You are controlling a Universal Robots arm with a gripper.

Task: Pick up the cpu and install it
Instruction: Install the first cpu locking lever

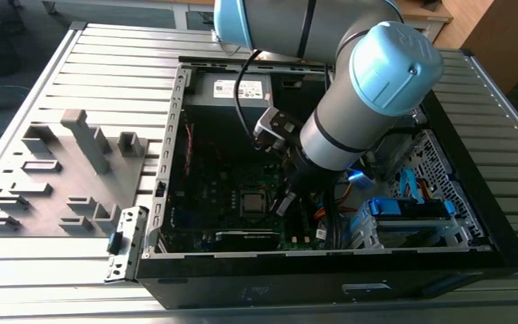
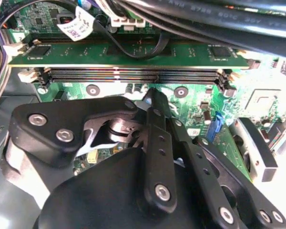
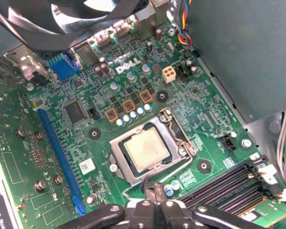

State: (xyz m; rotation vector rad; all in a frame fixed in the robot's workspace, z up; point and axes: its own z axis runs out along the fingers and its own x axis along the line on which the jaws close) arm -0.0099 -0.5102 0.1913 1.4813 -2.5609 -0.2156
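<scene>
The cpu (image 3: 145, 149), a small square chip with a silver-grey top, lies flat in its socket on the green motherboard (image 3: 86, 138), ringed by a metal frame. In the exterior view the cpu (image 1: 253, 200) shows deep inside the open computer case (image 1: 331, 270). My gripper (image 3: 150, 187) hangs just off the socket's edge, on the side toward the memory slots. Its black fingers meet at the tips, shut with nothing between them. In the second wrist view the gripper (image 2: 150, 94) points at the board below the memory slots (image 2: 133, 74).
A grey power supply box (image 3: 243, 57) and coloured cables (image 3: 183, 19) crowd one side of the socket. A graphics card (image 3: 19, 167) stands along the other. A fan (image 3: 86, 19) is close by. Outside the case, a grey parts fixture (image 1: 61, 175) lies at the exterior view's left.
</scene>
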